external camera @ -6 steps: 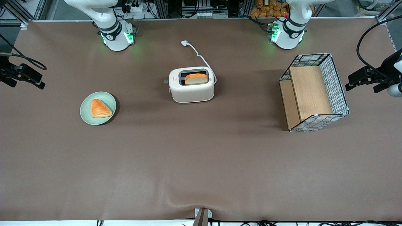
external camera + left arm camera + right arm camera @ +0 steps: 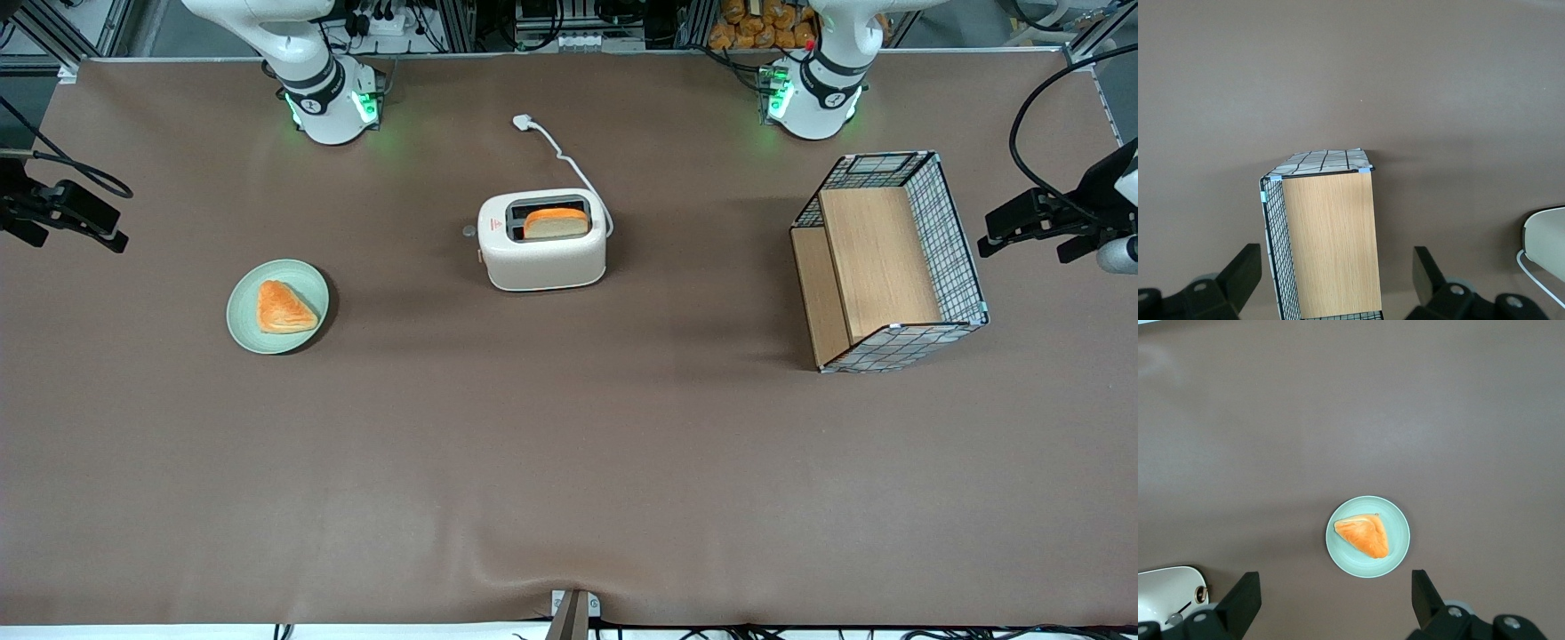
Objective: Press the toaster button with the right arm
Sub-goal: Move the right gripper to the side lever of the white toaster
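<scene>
Toaster (image 2: 542, 242): mid-desk (image 2: 569, 462), bread slice (image 2: 556, 222) in one slot; toaster button (image 2: 468, 231) on the narrow end facing the working arm's end. Front view, partly in both wrist views.
Claw (image 2: 1335, 600): high above plate (image 2: 1395, 553) with pastry (image 2: 1363, 535), fingers (image 2: 1241, 600) spread open, empty; right wrist and front views.
Basket (image 2: 889, 262): parked arm's end.
Broad bare desk nearer front camera.

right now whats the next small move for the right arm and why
Probably bring the gripper down and across toward the toaster button. The open gripper hangs high above the green plate with its pastry, well clear of the toaster, and the small knob on the toaster's narrow end faces the plate, untouched.
</scene>
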You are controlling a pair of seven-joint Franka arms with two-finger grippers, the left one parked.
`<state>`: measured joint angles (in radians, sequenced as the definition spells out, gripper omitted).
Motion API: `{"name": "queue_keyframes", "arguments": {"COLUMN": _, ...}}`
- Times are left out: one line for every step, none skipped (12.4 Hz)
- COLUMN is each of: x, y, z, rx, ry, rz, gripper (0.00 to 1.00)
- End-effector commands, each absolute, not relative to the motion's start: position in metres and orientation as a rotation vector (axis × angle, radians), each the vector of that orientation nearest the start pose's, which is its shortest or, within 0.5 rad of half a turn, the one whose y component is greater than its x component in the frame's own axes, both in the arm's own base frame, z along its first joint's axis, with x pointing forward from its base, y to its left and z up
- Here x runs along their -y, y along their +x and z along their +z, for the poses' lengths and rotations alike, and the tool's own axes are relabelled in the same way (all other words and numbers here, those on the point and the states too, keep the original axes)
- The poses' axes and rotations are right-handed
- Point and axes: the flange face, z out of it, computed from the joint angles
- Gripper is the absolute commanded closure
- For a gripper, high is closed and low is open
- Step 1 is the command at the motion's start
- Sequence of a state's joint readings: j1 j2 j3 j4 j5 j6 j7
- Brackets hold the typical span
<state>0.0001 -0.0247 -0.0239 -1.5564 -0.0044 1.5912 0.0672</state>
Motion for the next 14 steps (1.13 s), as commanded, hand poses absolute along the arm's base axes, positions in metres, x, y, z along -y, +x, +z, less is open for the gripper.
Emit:
{"name": "queue_keyframes", "arguments": {"x": 0.007, "y": 0.548, "z": 0.639, "rx": -0.119, "ry": -3.156, "rz": -0.037, "gripper": 0.00}}
{"name": "queue_keyframes", "arguments": {"x": 0.007, "y": 0.545, "z": 0.633, "rx": -0.114, "ry": -3.161, "rz": -0.013, "gripper": 0.00}}
{"name": "queue_keyframes", "arguments": {"x": 0.008, "y": 0.545, "z": 0.630, "rx": -0.088, "ry": -3.161, "rz": 0.002, "gripper": 0.00}}
{"name": "queue_keyframes", "arguments": {"x": 0.007, "y": 0.542, "z": 0.625, "rx": -0.056, "ry": -3.153, "rz": 0.048, "gripper": 0.00}}
{"name": "queue_keyframes", "arguments": {"x": 0.003, "y": 0.537, "z": 0.619, "rx": -0.049, "ry": -3.149, "rz": 0.137, "gripper": 0.00}}
{"name": "queue_keyframes", "arguments": {"x": -0.003, "y": 0.536, "z": 0.611, "rx": -0.040, "ry": -3.154, "rz": 0.195, "gripper": 0.00}}
{"name": "queue_keyframes", "arguments": {"x": -0.011, "y": 0.539, "z": 0.597, "rx": -0.006, "ry": -3.144, "rz": 0.236, "gripper": 0.00}}
{"name": "queue_keyframes", "arguments": {"x": -0.030, "y": 0.539, "z": 0.586, "rx": 0.040, "ry": -3.145, "rz": 0.265, "gripper": 0.00}}
{"name": "queue_keyframes", "arguments": {"x": -0.038, "y": 0.538, "z": 0.575, "rx": 0.043, "ry": -3.122, "rz": 0.282, "gripper": 0.00}}
{"name": "queue_keyframes", "arguments": {"x": -0.040, "y": 0.537, "z": 0.564, "rx": 0.017, "ry": -3.039, "rz": 0.292, "gripper": 0.03}}
{"name": "queue_keyframes", "arguments": {"x": -0.042, "y": 0.536, "z": 0.553, "rx": -0.010, "ry": -2.956, "rz": 0.315, "gripper": 0.21}}
{"name": "queue_keyframes", "arguments": {"x": -0.045, "y": 0.534, "z": 0.539, "rx": -0.028, "ry": -2.928, "rz": 0.344, "gripper": 0.43}}
{"name": "queue_keyframes", "arguments": {"x": -0.051, "y": 0.530, "z": 0.522, "rx": -0.034, "ry": -2.914, "rz": 0.366, "gripper": 0.71}}
{"name": "queue_keyframes", "arguments": {"x": -0.060, "y": 0.525, "z": 0.512, "rx": -0.018, "ry": -2.912, "rz": 0.376, "gripper": 0.93}}
